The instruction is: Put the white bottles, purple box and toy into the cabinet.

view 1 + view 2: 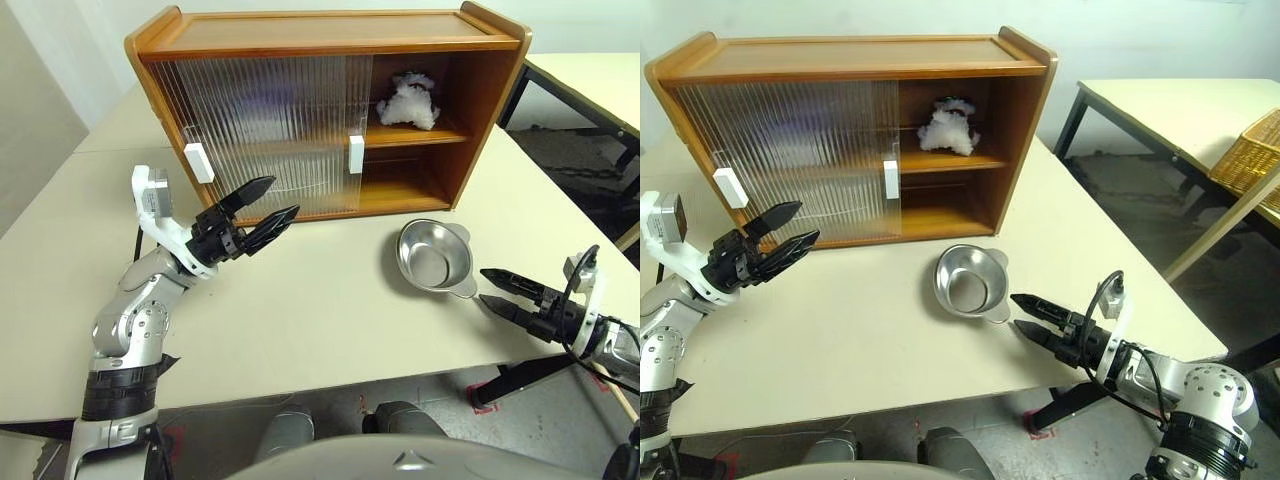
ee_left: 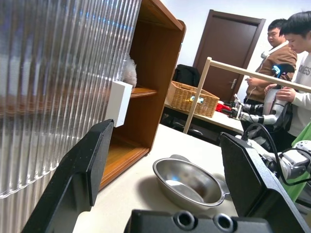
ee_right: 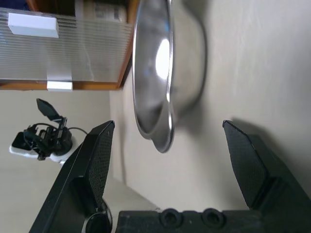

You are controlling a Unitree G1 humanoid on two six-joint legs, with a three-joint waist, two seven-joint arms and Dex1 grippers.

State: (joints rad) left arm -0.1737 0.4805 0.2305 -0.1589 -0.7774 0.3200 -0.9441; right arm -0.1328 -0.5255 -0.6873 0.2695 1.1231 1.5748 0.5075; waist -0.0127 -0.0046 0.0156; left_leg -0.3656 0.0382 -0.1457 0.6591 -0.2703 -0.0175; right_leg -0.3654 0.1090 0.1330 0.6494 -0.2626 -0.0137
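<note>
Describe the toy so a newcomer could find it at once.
Start at the wide orange-brown wooden cabinet on the table. In its open right-hand section, on the upper shelf, sits the small fluffy white plush toy. It is the only soft thing there; the shiny metal bowl lies outside on the tabletop.

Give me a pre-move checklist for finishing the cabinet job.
1. Left gripper fingers open, nothing held: ok.
2. Right gripper fingers open, nothing held: ok.
3. Toy on the cabinet upper shelf, right side: ok.
4. Right side of cabinet uncovered, sliding doors over the left: ok.
5. White bottles and purple box inside behind the ribbed doors: cannot tell.
6. Metal bowl on the table right in front of right gripper; not a task item: not ok.
</note>
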